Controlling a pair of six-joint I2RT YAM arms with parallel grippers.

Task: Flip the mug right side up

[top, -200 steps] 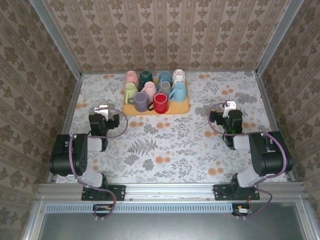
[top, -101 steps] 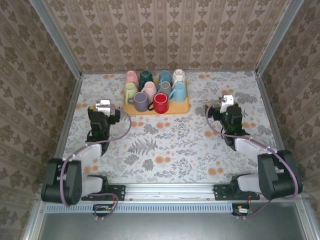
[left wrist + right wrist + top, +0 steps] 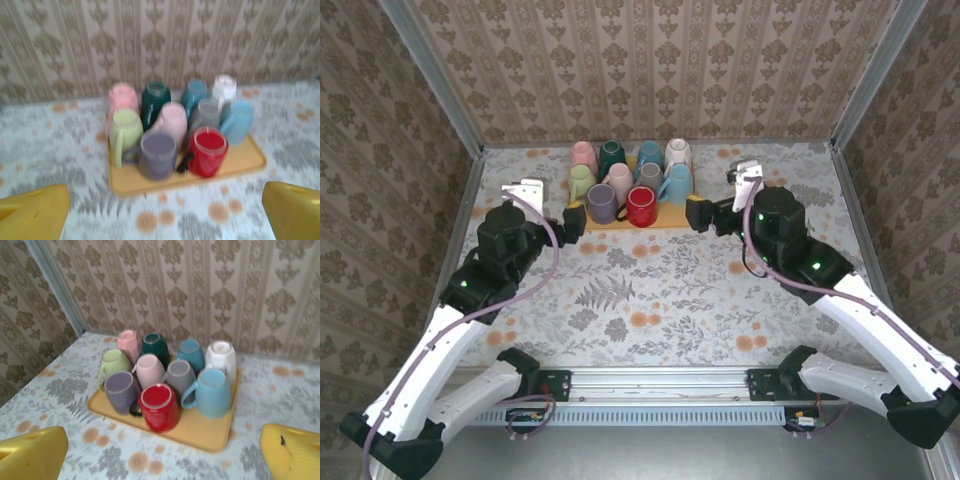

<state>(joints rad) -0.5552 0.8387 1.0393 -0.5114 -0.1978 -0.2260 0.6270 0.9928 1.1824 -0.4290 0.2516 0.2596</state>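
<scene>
Yellow fingers [image 3: 35, 212] are seen at the two bottom corners of the left wrist view, set wide apart. The same spread is seen in the right wrist view. From above, the left gripper [image 3: 574, 219] is found just beside the near left corner of a yellow tray [image 3: 677, 214]. The right gripper [image 3: 698, 213] is found just beside its near right corner.

The tray is placed at the far middle of the flowered tabletop [image 3: 650, 290], and ten mugs [image 3: 181, 376] are crowded on it, touching or nearly so. The left wrist view is blurred. In the sharper right wrist view, ringed bases are made out on top of the red mug [image 3: 160, 407] and the purple mug [image 3: 121, 390] at the front. Both are mouth down. A ringed base is shown on top of the white mug [image 3: 221, 357] at the back right, so it stands mouth down. For several of the other mugs, which way up they stand cannot be told.
</scene>
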